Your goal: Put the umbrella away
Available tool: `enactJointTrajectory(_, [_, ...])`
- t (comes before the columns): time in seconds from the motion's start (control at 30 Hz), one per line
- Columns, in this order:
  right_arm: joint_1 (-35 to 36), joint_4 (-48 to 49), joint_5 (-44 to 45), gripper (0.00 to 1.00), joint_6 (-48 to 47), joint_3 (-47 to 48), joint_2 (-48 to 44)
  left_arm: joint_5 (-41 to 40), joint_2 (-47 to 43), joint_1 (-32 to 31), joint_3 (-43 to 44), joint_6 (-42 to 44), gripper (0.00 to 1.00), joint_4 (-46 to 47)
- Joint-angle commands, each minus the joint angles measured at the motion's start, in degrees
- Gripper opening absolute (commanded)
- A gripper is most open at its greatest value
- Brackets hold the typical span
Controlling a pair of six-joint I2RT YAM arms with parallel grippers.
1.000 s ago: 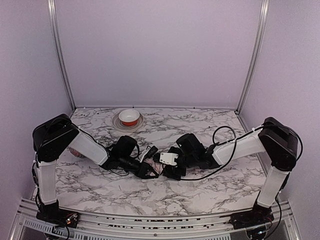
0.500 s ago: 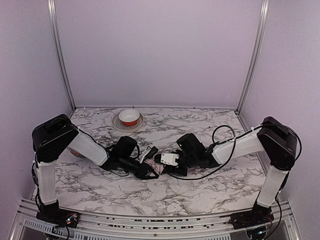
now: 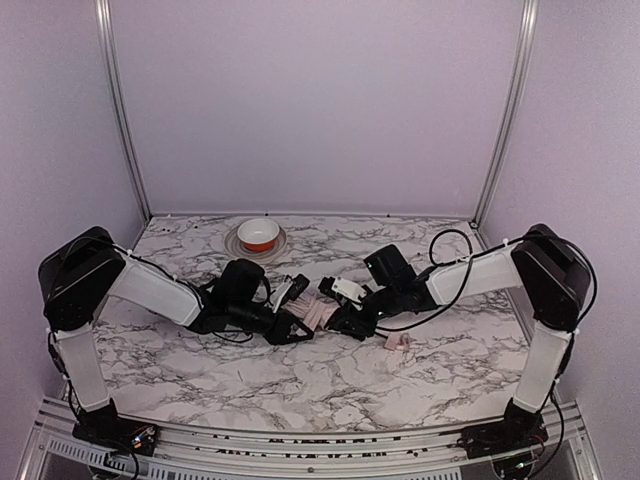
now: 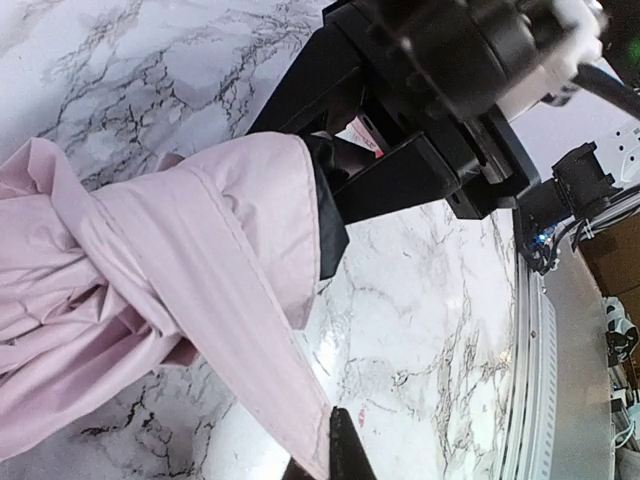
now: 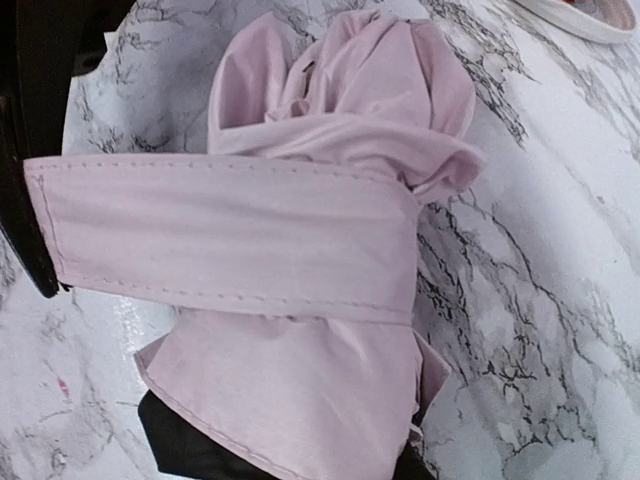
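Soft, even light, seemingly from overhead, fills the top view, leaving only faint shadows on the marble worktop (image 3: pixel 330 385). Both wrist views are crisp on the umbrella (image 5: pixel 300 220) fabric. In the left wrist view the worktop glares white beside it, and the far corner blurs.

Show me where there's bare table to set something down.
Bare marble: the strip along the near edge, in front of the umbrella, and the back right, between the bowl and the right arm. Crowded: the middle, where left hand and right hand meet at the umbrella.
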Motion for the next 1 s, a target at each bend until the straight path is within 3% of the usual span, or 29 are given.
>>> enactJointTrajectory(0.0, [-8.31,8.91,-8.56,0.0,19.91,3.54,-5.44,5.7,-2.14,-1.38,-1.61,-0.45,0.0,-6.57])
enactJointTrajectory(0.17, [-14.47,21.09,-19.61,0.0,34.66,1.39,-9.55,5.35,-6.23,-1.34,-1.5,0.73,0.0,-6.57])
enactJointTrajectory(0.43, [-15.04,37.85,-34.9,0.0,45.37,-0.1,-15.27,3.65,-7.66,-1.29,-0.94,3.4,0.0,-6.57])
enactJointTrajectory(0.7, [-12.79,40.54,-49.92,0.0,44.2,-0.25,-21.2,-5.39,-16.84,-0.9,-2.32,10.44,0.0,-6.57])
enactJointTrajectory(0.87, [-8.55,43.41,-51.29,0.0,43.99,0.36,-24.06,-2.75,-15.58,-0.89,-0.45,11.37,0.0,-6.63])
enactJointTrajectory(0.97, [-6.46,40.21,-51.38,0.0,41.24,2.44,-24.68,-1.24,-14.89,-1.06,1.38,11.66,0.0,-6.57])
